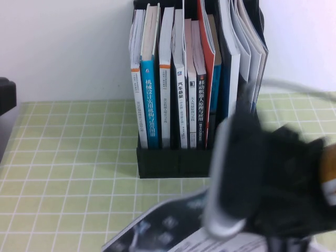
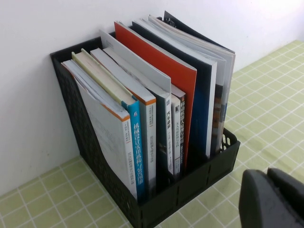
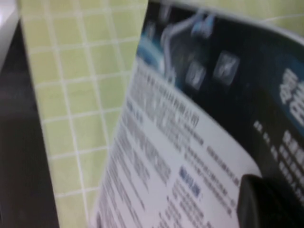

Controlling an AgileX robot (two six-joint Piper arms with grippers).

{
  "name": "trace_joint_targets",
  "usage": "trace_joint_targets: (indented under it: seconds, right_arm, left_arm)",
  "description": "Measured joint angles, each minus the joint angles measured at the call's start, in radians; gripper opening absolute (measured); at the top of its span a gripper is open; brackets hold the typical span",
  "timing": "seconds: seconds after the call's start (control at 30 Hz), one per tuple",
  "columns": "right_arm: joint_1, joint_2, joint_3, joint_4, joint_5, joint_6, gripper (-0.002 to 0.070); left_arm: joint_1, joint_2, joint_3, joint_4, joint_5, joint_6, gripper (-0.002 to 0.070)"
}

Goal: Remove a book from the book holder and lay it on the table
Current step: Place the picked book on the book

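Observation:
The black book holder stands at the back of the green grid table, full of upright paperbacks and thin magazines. It also shows in the left wrist view. The book, a large thin magazine, shows a dark face with a white text panel. It is out of the holder, high over the table's front edge. In the right wrist view the book curves across the frame. My right gripper is shut on its edge, one dark finger on the page. My left gripper is shut and empty, to the left of the holder.
A white wall rises behind the holder. Several paperbacks with printed spines stay in the rack. My right arm blurs across the front right. A dark object sits at the far left edge. A dark strip borders the cloth.

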Motion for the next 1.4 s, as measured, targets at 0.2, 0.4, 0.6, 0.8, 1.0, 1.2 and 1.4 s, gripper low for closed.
trace_joint_targets:
  seconds: [0.2,0.4,0.6,0.8,1.0,1.2,1.4]
  right_arm:
    - [0.006,0.204,0.039,-0.158,-0.063,-0.115,0.0023]
    - [0.006,0.338,0.015,-0.636,-0.056,0.035,0.0023]
    - [0.031,0.347,-0.036,-0.964,-0.039,0.273,0.0023]
    - [0.115,0.361,-0.043,-0.878,-0.087,0.352,0.0023]
    - [0.134,0.495,-0.044,-0.524,-0.185,0.305,0.0023]
    - [0.136,0.654,-0.044,-0.404,-0.270,0.267,0.0023]
    - [0.138,0.719,-0.046,-0.465,-0.304,0.204,0.0023]
  left_arm:
    - [0.000,0.000,0.000,-0.001,0.016,0.000,-0.0003]
    - [0.000,0.000,0.000,-0.001,0.018,0.000,-0.0003]
    - [0.000,0.000,0.000,-0.001,0.018,-0.004,-0.0003]
    - [-0.029,0.000,0.000,0.006,0.018,-0.004,-0.0002]
    - [-0.039,0.000,0.002,0.019,0.031,-0.004,-0.0003]
    - [-0.039,0.000,0.032,0.023,0.037,-0.004,-0.0003]
    - [-0.039,0.000,0.036,0.023,0.041,-0.004,-0.0003]
